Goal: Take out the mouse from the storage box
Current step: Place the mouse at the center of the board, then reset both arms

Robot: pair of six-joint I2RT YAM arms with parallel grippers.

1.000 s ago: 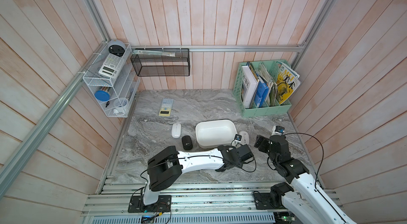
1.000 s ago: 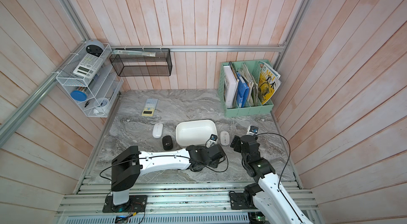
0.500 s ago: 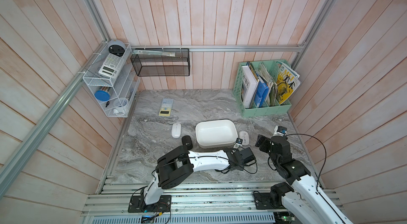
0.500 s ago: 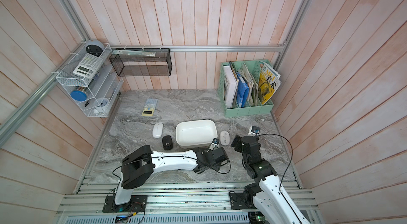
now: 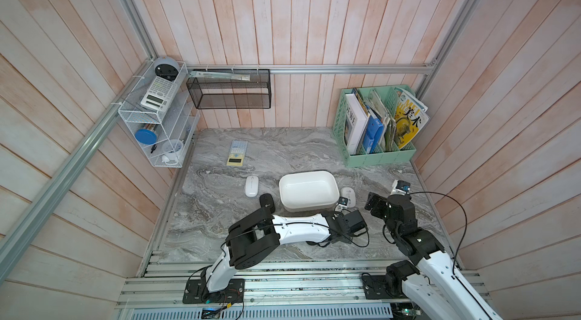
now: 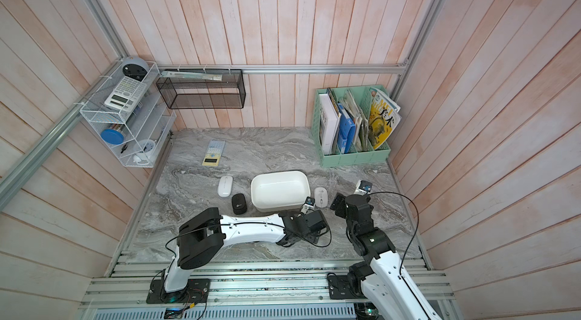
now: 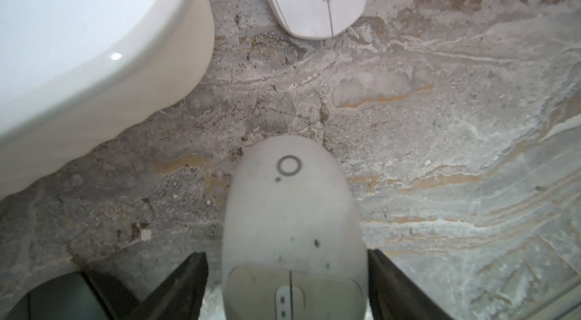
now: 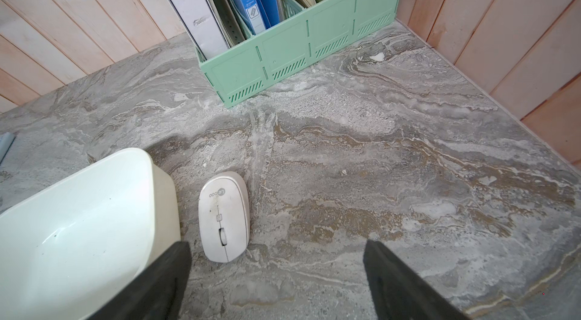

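The left arm (image 5: 295, 230) stretches low along the marbled tabletop's (image 7: 440, 145) front edge. The left gripper (image 7: 286, 254) has its jaws released astride a smooth off-white mouse (image 7: 292, 224) lying just off the glossy storage box's (image 7: 94, 35) rounded corner. The right gripper (image 8: 276, 243) hovers, jaws spread and empty.

Between the left hand's (image 7: 286, 254) matt black fingers (image 7: 188, 280) lies a mouse (image 7: 292, 224) of matt off-white plastic, dirt-speckled. Beside it the storage box (image 7: 188, 35) is smooth glossy white plastic. The counter (image 7: 440, 145) looks like grey veined stone, faintly grainy. Beyond the right hand (image 8: 277, 243), a matt mint plastic file holder (image 8: 283, 51) and pale wooden wall planks (image 8: 78, 20)
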